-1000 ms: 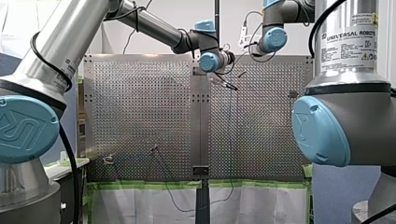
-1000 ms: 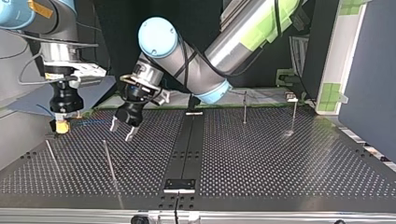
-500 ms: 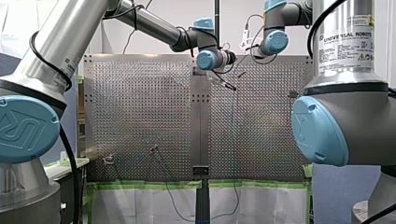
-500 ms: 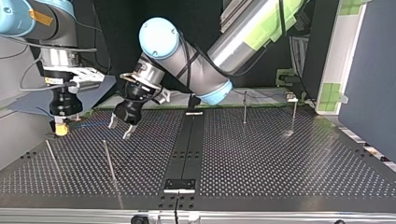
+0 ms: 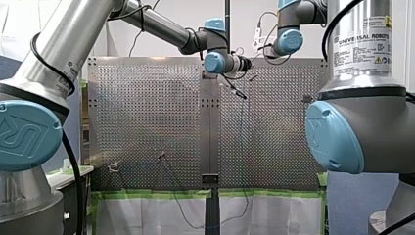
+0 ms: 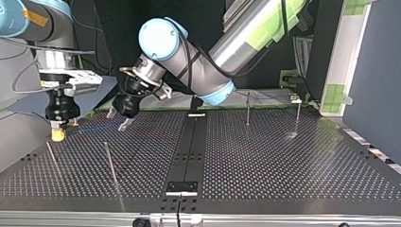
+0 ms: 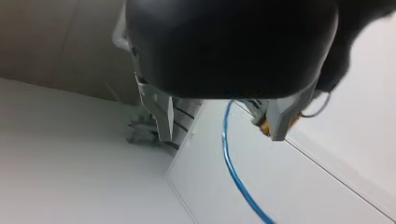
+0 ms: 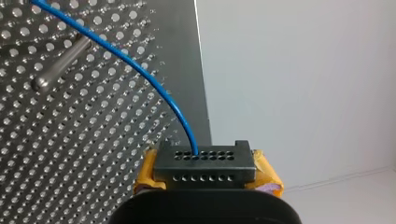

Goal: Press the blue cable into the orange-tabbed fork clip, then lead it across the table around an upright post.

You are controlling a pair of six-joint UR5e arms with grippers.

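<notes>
As my left end effector (image 6: 117, 119) slides nearer, the blue cable (image 7: 228, 156) hangs in the air.
Front view: it has crept a bit left over the surface (image 5: 147, 122). Top view: it now sits near my right end effector (image 6: 57, 134), maybe to help hold. Left wrist view alone shows fingers (image 7: 163, 123) spread around the cable. Right wrist view alone shows yellow pads (image 8: 149, 172) pinching it.

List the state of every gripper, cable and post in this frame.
My left gripper, open, with the blue cable passing loose between its fingers.
My right gripper, shut on the blue cable's end.
Blue cable, held at one end only, curving and not taut.
Posts, upright.
</notes>
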